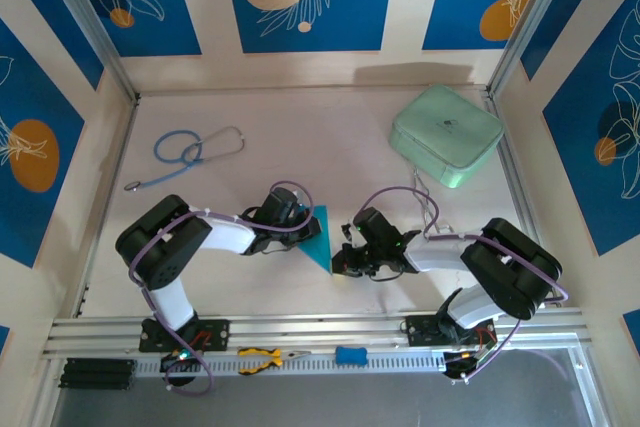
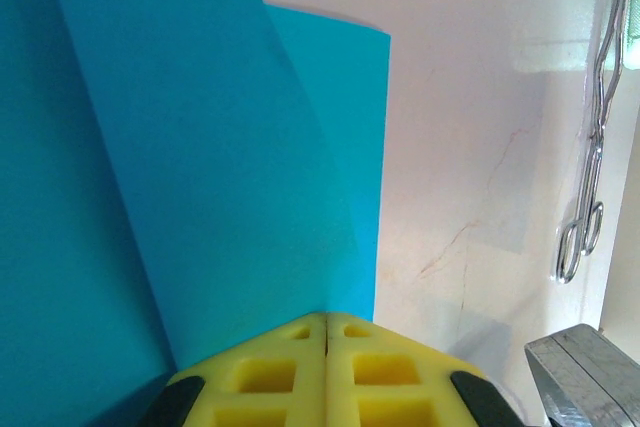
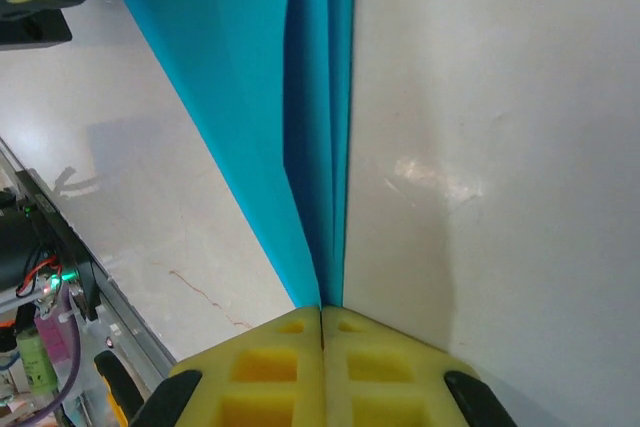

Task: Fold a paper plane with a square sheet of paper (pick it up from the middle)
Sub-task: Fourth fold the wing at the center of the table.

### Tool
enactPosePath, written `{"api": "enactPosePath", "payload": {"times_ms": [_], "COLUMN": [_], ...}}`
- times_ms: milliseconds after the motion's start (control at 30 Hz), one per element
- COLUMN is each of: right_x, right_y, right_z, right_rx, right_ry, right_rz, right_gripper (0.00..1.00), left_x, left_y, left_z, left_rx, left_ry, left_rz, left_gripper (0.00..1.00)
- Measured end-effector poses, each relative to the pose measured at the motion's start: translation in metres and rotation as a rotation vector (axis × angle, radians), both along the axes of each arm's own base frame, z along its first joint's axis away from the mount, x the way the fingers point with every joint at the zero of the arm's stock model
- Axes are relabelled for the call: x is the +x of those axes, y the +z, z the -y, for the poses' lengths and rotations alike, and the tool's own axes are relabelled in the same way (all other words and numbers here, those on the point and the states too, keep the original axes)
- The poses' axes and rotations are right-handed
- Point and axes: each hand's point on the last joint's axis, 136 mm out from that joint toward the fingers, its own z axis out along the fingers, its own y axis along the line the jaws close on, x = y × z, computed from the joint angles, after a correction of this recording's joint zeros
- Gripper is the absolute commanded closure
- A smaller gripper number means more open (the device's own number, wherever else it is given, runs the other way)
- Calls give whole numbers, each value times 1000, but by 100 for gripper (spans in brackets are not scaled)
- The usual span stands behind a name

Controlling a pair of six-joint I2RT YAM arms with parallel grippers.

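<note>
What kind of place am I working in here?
Probably a robot test cell: a white table framed by aluminium rails, blue printed wall panels, unrelated props like a stethoscope.

Table (image 1: 330,127): pale whitish top, faintly scratched.
Far left: a blue-tubed stethoscope (image 1: 185,152) is laid flat.
Far right: a mint-green case (image 1: 446,134) is set down.

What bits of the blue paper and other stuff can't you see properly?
- Top view: the left gripper covers part of the square sheet of paper, hiding its folds.
- Left wrist view: the paper runs off the left and top edges.
- Right wrist view: the top edge cuts off its far end.
- Top view: the mint-green case has a mark too small to read.
</note>
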Motion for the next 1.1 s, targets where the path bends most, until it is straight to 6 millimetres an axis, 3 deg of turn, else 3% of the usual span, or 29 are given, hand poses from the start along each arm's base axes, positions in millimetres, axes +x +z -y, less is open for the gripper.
{"api": "enactPosePath", "payload": {"times_ms": [467,700,867,1100], "right_x": [-9,-1,18,43], "right_y": [2,28,44,48], "right_z": [9,15,0,-32], "right_rx": [-12,24,77,120], "right_ry": [-12,-42,-39,-6], "right_rz": [-22,16,37,28], "right_gripper": [88,91,94,95], "left_x": [-2,-1,-1,-1], "left_y": [0,0,0,0], "left_z": [1,1,1,1], "left_rx": [-3,-6,-9,-10], "left_ry": [2,3,3,3], "left_rz": [-7,-3,0,1], "left_gripper": [93,93,93,93]}}
